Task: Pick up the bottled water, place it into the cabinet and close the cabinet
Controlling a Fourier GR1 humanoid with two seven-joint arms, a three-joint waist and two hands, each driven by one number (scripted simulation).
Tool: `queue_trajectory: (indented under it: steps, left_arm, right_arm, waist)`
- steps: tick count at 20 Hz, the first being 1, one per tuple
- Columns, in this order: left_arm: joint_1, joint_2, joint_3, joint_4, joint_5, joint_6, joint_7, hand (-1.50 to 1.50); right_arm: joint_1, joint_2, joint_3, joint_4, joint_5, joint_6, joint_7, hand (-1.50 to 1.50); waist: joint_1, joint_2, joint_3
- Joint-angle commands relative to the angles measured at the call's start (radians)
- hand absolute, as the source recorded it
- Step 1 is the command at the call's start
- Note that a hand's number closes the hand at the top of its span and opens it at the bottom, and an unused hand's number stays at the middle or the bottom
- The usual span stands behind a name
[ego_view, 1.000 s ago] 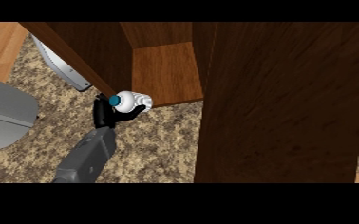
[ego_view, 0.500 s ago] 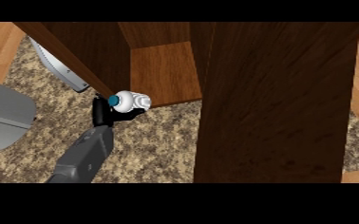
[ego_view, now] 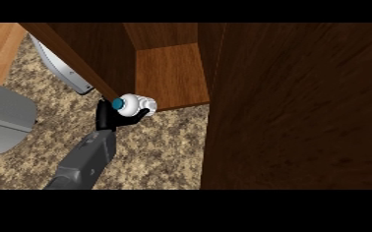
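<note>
the left hand (ego_view: 110,118) comes up from the lower left on a grey forearm (ego_view: 83,162) and holds the bottled water (ego_view: 131,104) right at the front edge of the cabinet (ego_view: 170,73). its black fingers (ego_view: 138,116) are curled round the underside of the bottle and pinch it; the thumb cannot be told apart from the rest of the hand. the bottle looks white and rounded, lying tilted with its teal cap (ego_view: 117,103) pointing to the left, toward the cabinet's dark side wall (ego_view: 80,54). the bottle's other end overlaps the lower left corner of the cabinet's lighter wooden shelf floor (ego_view: 170,76); whether it rests on that floor or hangs just above it cannot be told.

the cabinet stands open. a broad dark wooden panel (ego_view: 291,108), which looks like its door, fills the right part of the view from top to bottom and hides whatever lies behind it. the right hand does not show.

the table (ego_view: 160,147) has a speckled brown and beige top. at the far left a grey rounded object (ego_view: 15,118) sits on it, cut by the view's edge, and a pale grey curved piece (ego_view: 62,69) lies beside the cabinet's side wall. a strip of lighter wood (ego_view: 9,44) shows at the upper left corner.
</note>
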State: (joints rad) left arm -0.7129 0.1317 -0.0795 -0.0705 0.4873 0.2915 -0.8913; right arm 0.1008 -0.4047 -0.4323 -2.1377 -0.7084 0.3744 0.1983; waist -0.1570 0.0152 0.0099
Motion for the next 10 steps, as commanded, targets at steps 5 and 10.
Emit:
queue_trajectory:
  steps: [5, 10]
  left_arm:
    - [-0.276, -0.119, 0.014, -0.109, 0.016, -0.016, 0.013, 1.5]
    - [-0.254, -0.126, 0.022, -0.084, 0.024, -0.085, 0.002, 1.5]
  right_arm:
    - [0.016, -0.003, -0.004, -0.002, 0.011, 0.014, 0.0, -1.5]
    - [0.016, -0.012, -0.007, -0.012, 0.008, 0.023, 0.003, -1.5]
  waist:
    - [-0.009, -0.01, -0.012]
    - [0.009, -0.008, -0.015]
